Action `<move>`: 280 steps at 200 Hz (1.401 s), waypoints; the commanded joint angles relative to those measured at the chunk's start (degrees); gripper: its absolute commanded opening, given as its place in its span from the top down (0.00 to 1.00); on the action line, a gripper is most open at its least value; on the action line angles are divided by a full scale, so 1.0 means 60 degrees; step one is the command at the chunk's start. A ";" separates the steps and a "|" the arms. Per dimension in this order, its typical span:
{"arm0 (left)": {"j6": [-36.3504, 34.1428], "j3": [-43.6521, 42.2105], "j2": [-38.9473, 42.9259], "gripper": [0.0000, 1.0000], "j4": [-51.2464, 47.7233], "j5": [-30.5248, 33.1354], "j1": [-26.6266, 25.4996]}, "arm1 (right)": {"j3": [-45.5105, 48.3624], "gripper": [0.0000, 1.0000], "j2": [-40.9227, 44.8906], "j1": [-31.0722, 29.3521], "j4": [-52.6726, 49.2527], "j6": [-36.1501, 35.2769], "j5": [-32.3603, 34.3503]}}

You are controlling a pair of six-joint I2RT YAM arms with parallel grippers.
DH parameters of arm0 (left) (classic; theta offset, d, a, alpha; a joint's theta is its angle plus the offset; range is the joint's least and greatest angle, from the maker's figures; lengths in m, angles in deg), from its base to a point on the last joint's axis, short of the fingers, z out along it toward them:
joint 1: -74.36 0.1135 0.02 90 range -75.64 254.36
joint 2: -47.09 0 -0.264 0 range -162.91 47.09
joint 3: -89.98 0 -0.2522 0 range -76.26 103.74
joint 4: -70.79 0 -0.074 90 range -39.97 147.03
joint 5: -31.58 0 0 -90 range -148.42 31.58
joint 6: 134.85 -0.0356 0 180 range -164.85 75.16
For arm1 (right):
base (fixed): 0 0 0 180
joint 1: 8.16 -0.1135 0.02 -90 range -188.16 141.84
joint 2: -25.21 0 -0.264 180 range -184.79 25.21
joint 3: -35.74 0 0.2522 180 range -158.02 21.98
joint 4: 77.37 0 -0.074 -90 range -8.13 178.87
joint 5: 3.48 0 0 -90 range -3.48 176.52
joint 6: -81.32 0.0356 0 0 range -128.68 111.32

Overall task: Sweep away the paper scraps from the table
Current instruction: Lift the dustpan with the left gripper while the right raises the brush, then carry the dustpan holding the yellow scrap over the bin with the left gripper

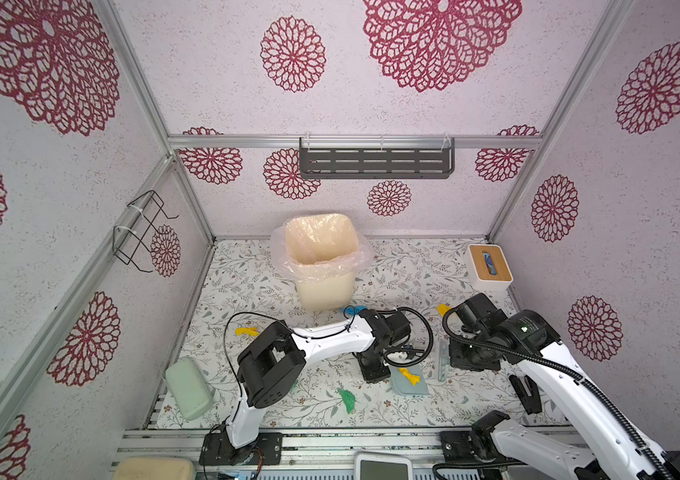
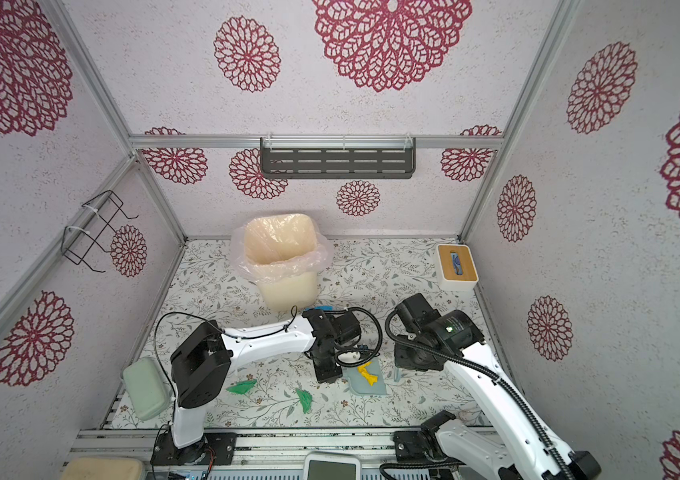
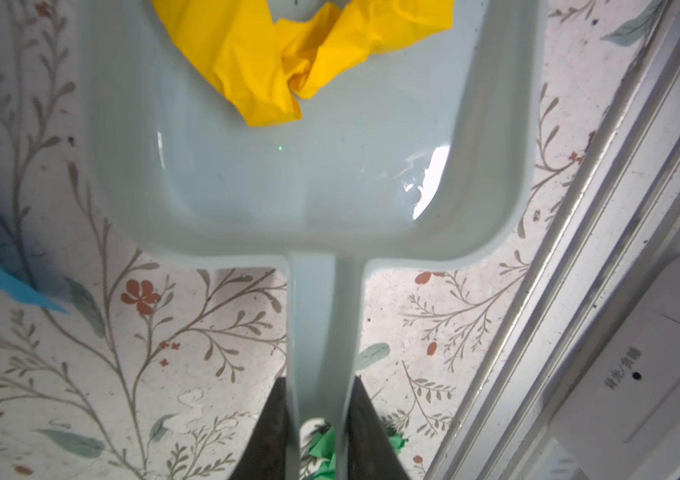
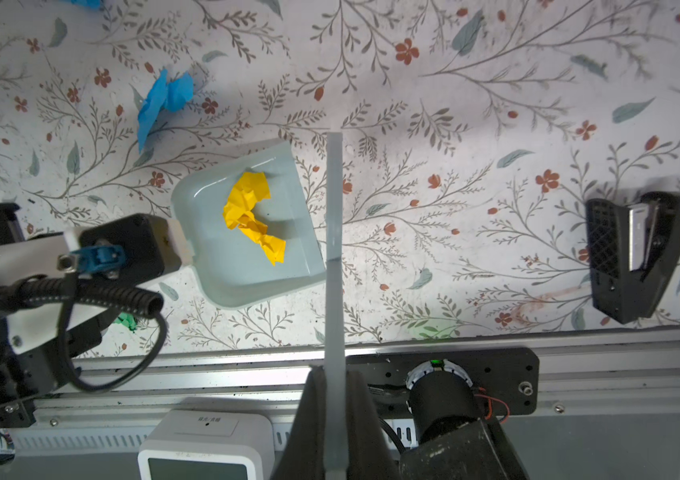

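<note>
Far left, a yellow scrap (image 1: 245, 331) lay loose on the table (image 1: 413, 266), then a green scrap (image 1: 347, 400), and a blue scrap (image 4: 163, 97) back by the bin (image 1: 321, 286). The left gripper (image 3: 317, 399) had its fingers (image 3: 273, 419) pinching the dustpan (image 4: 246, 282) by its handle. The pan's open lip faced the right arm to catch, with one crumpled yellow piece (image 4: 251, 216) already inside. Just beside that lip, the right gripper (image 4: 335, 378) was clamped on a thin pale scraper (image 4: 334, 208) set on edge, looking ready to push paper in.
</note>
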 commanded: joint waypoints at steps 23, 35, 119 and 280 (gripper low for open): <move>0.0356 -0.0348 0.1008 1.00 0.0613 0.0021 0.0135 | -0.0215 1.00 0.0602 0.0991 -0.0104 -0.0519 0.0417; 0.0441 -0.0426 0.1214 1.00 0.0674 0.0100 0.0151 | -0.0188 1.00 0.0730 0.1317 -0.0013 -0.0649 0.0312; 0.1077 -0.0364 0.3000 1.00 0.0321 0.1531 0.0165 | 0.0002 1.00 0.0797 0.2200 0.0594 -0.1332 -0.0080; 0.2516 0.4168 0.4157 1.00 -0.3896 0.3139 0.2239 | 0.0359 1.00 0.0663 0.2799 0.1490 -0.2098 -0.1291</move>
